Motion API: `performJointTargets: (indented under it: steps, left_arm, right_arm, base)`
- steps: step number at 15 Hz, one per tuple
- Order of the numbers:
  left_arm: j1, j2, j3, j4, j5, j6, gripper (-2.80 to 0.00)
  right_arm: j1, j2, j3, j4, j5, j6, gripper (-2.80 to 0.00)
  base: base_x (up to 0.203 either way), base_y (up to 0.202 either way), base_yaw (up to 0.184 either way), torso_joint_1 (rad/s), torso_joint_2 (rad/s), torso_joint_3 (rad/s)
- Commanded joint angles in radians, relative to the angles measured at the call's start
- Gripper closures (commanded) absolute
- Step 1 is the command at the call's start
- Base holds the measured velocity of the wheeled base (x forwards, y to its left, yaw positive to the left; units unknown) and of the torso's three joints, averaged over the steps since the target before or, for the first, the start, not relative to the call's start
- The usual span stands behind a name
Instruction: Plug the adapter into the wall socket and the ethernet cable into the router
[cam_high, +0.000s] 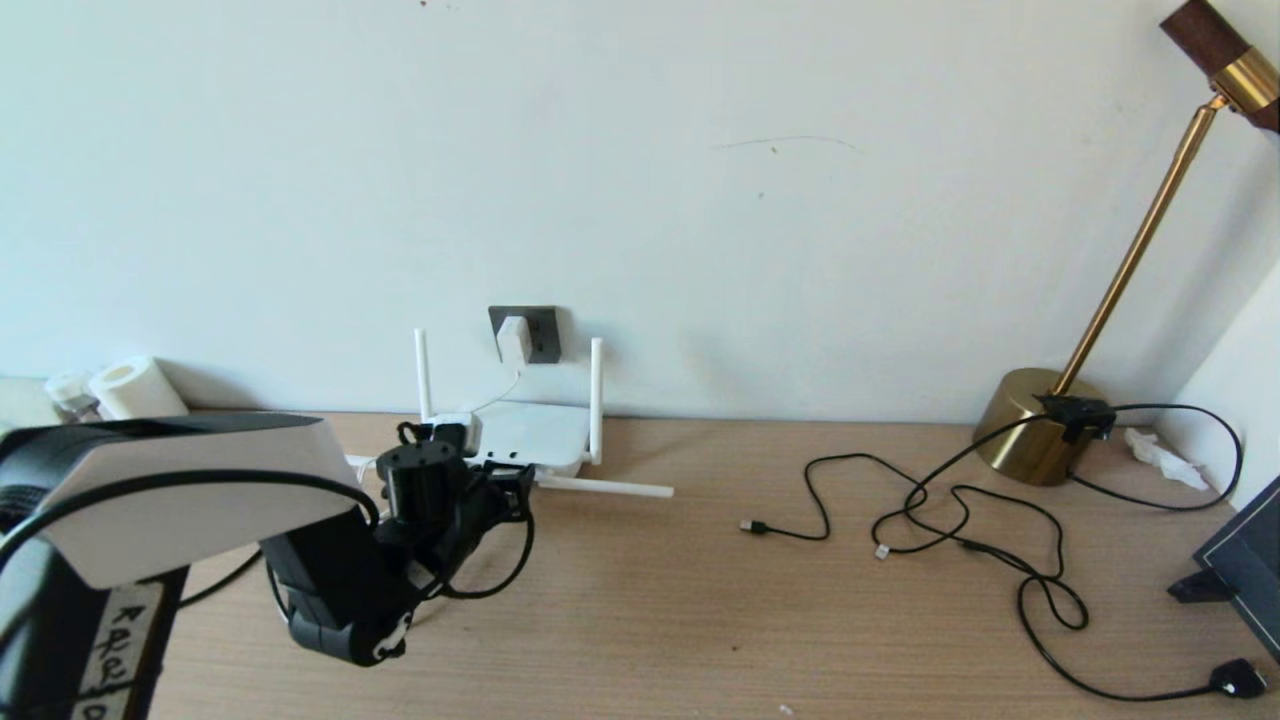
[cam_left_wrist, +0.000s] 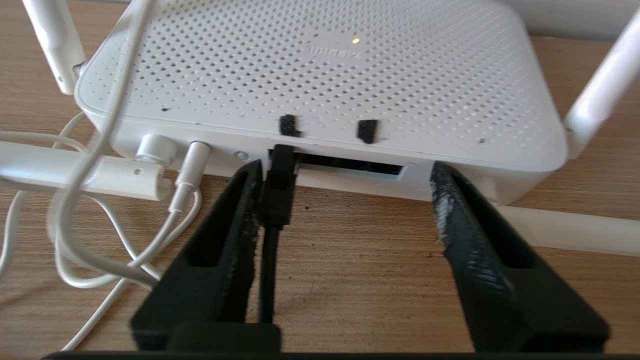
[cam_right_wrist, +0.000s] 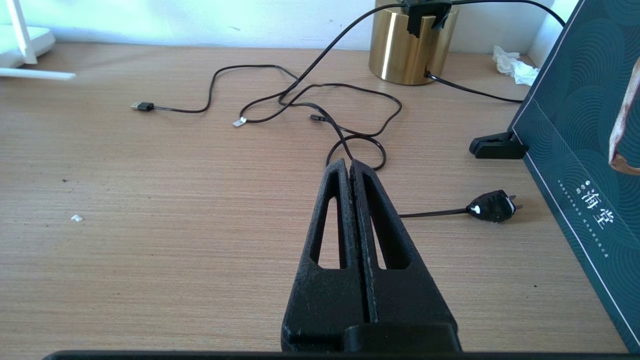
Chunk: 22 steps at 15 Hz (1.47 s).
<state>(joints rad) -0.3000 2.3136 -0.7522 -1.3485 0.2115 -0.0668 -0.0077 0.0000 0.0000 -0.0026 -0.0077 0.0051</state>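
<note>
The white adapter (cam_high: 514, 340) sits in the dark grey wall socket (cam_high: 540, 333) above the router (cam_high: 530, 432). Its thin white cord runs down to the router's front edge. My left gripper (cam_high: 505, 478) stands open right in front of that edge. In the left wrist view the ethernet cable's black plug (cam_left_wrist: 280, 182) sits in the leftmost dark port of the router (cam_left_wrist: 320, 75), beside one finger (cam_left_wrist: 235, 220) of the left gripper (cam_left_wrist: 346, 170). The other finger is far from it. My right gripper (cam_right_wrist: 348, 166) hovers shut and empty over the table to the right, out of the head view.
A brass lamp base (cam_high: 1035, 425) stands at the back right, with thin black cables (cam_high: 960, 510) sprawled before it and a black mains plug (cam_high: 1237, 680) near the front. A dark green box (cam_right_wrist: 580, 150) borders the right edge. Two router antennas lie flat.
</note>
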Motion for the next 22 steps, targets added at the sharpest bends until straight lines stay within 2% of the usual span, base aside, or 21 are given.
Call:
performJointTargets:
  steps: [1, 5, 9, 11, 12, 16, 19, 22]
  left_arm:
    - [-0.009, -0.048, 0.023, -0.009, 0.002, -0.001, -2.80]
    - [-0.030, -0.103, 0.084, -0.009, 0.016, 0.004, -2.80]
    - [-0.046, 0.019, 0.089, -0.020, 0.116, 0.003, -2.80]
    - [-0.044, 0.093, 0.083, -0.068, 0.127, 0.002, -2.80]
    - [-0.044, 0.103, 0.089, -0.131, 0.125, 0.001, -2.80]
    - [-0.055, -0.030, 0.125, -0.180, 0.121, 0.004, -2.80]
    - [-0.068, -0.172, 0.130, -0.148, 0.120, 0.012, -2.80]
    - [-0.090, -0.240, 0.151, -0.112, 0.128, 0.015, -2.80]
  right_arm:
    - [0.000, 0.002, 0.000, 0.000, 0.000, -0.001, 0.00]
    - [0.000, 0.002, 0.000, 0.000, 0.000, -0.001, 0.00]
    - [0.000, 0.002, 0.000, 0.000, 0.000, 0.001, 0.00]
    - [0.000, 0.001, 0.000, 0.000, 0.000, -0.001, 0.00]
    - [0.000, 0.001, 0.000, 0.000, 0.000, 0.001, 0.00]
    - [0.000, 0.000, 0.000, 0.000, 0.000, 0.001, 0.00]
    - [0.000, 0.000, 0.000, 0.000, 0.000, 0.000, 0.00]
    - [0.000, 0.002, 0.000, 0.000, 0.000, -0.001, 0.00]
  base:
    - [0.000, 0.000, 0.000, 0.000, 0.00, 0.000]
    - [0.000, 0.000, 0.000, 0.000, 0.00, 0.000]
    - [0.000, 0.000, 0.000, 0.000, 0.00, 0.000]
    - [0.000, 0.000, 0.000, 0.000, 0.00, 0.000]
    - [0.000, 0.000, 0.000, 0.000, 0.00, 0.000]
    - [0.000, 0.000, 0.000, 0.000, 0.00, 0.000]
    - [0.000, 0.000, 0.000, 0.000, 0.00, 0.000]
    - [0.000, 0.000, 0.000, 0.000, 0.00, 0.000]
